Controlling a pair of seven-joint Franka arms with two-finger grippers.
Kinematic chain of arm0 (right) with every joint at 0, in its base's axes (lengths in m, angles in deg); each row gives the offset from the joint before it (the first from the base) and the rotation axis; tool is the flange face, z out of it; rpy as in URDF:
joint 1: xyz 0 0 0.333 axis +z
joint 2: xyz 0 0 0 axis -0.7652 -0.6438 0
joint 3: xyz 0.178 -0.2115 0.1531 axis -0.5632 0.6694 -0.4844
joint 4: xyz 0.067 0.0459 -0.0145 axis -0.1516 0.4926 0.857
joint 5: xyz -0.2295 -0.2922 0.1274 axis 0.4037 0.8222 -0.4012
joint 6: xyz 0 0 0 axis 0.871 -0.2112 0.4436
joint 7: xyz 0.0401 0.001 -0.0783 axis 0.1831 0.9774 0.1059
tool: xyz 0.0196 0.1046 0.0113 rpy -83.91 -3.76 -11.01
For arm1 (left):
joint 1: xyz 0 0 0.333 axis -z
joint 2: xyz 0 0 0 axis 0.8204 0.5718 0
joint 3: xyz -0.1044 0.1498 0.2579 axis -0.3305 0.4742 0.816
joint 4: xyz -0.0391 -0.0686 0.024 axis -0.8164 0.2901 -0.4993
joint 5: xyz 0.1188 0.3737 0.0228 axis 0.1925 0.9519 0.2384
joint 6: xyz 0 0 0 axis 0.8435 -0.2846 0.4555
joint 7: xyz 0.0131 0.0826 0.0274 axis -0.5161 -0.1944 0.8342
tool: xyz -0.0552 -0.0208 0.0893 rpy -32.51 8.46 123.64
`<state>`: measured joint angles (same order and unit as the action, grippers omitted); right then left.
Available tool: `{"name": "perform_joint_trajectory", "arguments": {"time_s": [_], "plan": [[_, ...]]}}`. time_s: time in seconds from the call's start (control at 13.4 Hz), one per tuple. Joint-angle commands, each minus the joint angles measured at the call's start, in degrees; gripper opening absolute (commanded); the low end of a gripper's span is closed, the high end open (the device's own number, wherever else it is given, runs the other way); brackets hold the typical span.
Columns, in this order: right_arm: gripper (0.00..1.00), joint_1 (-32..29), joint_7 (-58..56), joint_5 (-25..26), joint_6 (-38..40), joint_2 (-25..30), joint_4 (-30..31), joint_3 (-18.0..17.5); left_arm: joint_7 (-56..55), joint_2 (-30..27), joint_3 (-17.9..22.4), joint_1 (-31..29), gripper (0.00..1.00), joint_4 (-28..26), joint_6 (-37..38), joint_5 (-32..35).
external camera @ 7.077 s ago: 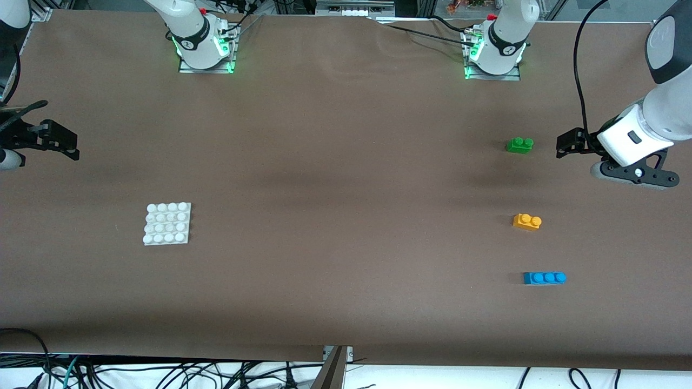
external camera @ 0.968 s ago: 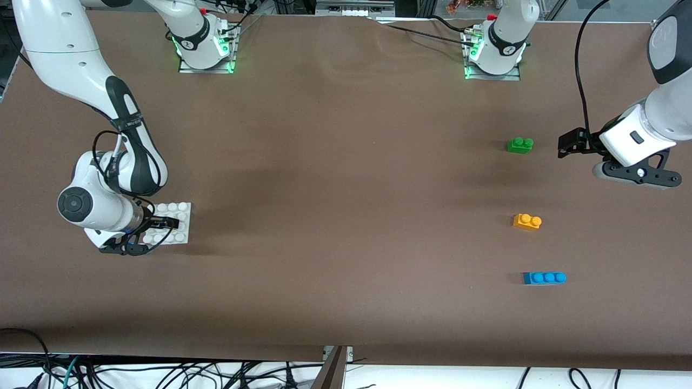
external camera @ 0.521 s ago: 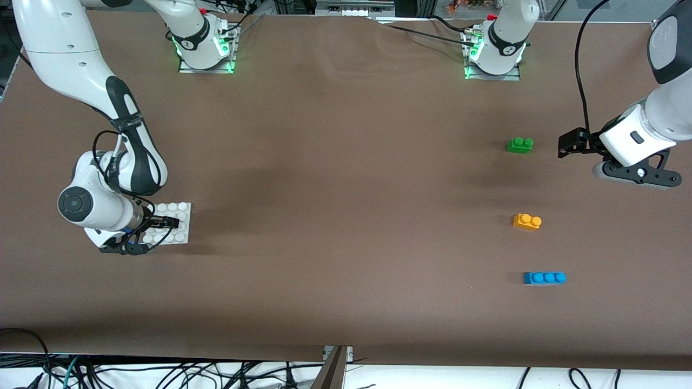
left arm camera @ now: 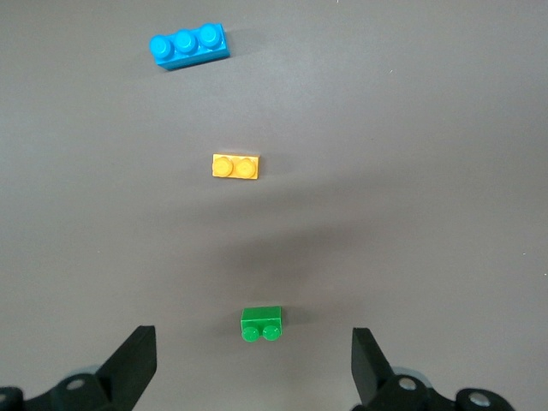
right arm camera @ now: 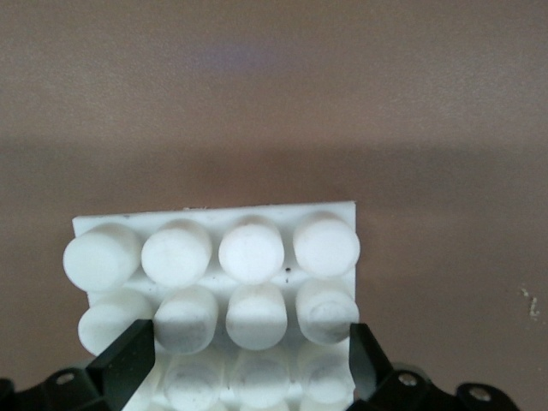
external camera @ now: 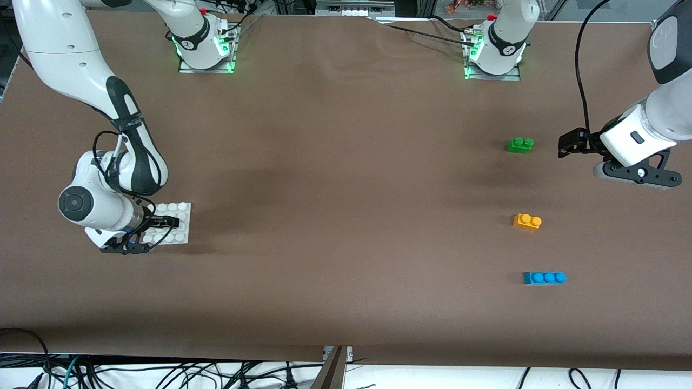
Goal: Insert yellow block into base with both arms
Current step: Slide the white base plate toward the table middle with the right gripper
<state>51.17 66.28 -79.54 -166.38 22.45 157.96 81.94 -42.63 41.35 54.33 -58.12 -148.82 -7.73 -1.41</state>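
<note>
The yellow block (external camera: 527, 221) lies on the brown table toward the left arm's end, between a green and a blue brick; it also shows in the left wrist view (left arm camera: 236, 166). The white studded base (external camera: 181, 216) lies toward the right arm's end. My right gripper (external camera: 167, 224) is low at the base, open, its fingers standing on either side of the base's studs (right arm camera: 214, 257) in the right wrist view, gripper (right arm camera: 248, 364). My left gripper (external camera: 565, 146) is open and empty, up beside the green brick, gripper (left arm camera: 253, 368).
A green two-stud brick (external camera: 520, 145) lies farther from the front camera than the yellow block, and a blue three-stud brick (external camera: 544, 277) lies nearer. Both show in the left wrist view, green (left arm camera: 261, 324) and blue (left arm camera: 188, 47). The arm bases stand along the table's back edge.
Seven seconds ago my right gripper was off at the table's end; it has come down onto the base. Over the last second nothing has visibly moved. The left arm waits.
</note>
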Motion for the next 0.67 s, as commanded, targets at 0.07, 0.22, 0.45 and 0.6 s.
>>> {"name": "perform_joint_trajectory", "arguments": {"time_s": [0.07, 0.22, 0.45, 0.6], "plan": [[1.0, 0.8, -0.4, -0.3, -4.4, -2.4, 1.6, -0.4, 1.3, 0.5, -0.1, -0.3, 1.0, 1.4, 1.2, 0.2], [1.0, 3.1, 0.0, -0.9, -7.3, -3.4, 1.5, -0.5, 1.3, 0.5, -0.1, -0.3, 1.0, 1.4, 1.1, 0.2], [1.0, 6.8, 5.5, -0.9, -9.0, -4.9, 0.7, -0.5, 1.3, 0.4, -0.1, -0.3, 1.0, 1.4, 1.2, 0.2], [1.0, 9.2, 6.8, -1.0, -10.4, -5.5, 0.5, -0.5, 1.3, 0.4, -0.1, -0.3, 1.0, 1.4, 1.2, 0.2]]}}
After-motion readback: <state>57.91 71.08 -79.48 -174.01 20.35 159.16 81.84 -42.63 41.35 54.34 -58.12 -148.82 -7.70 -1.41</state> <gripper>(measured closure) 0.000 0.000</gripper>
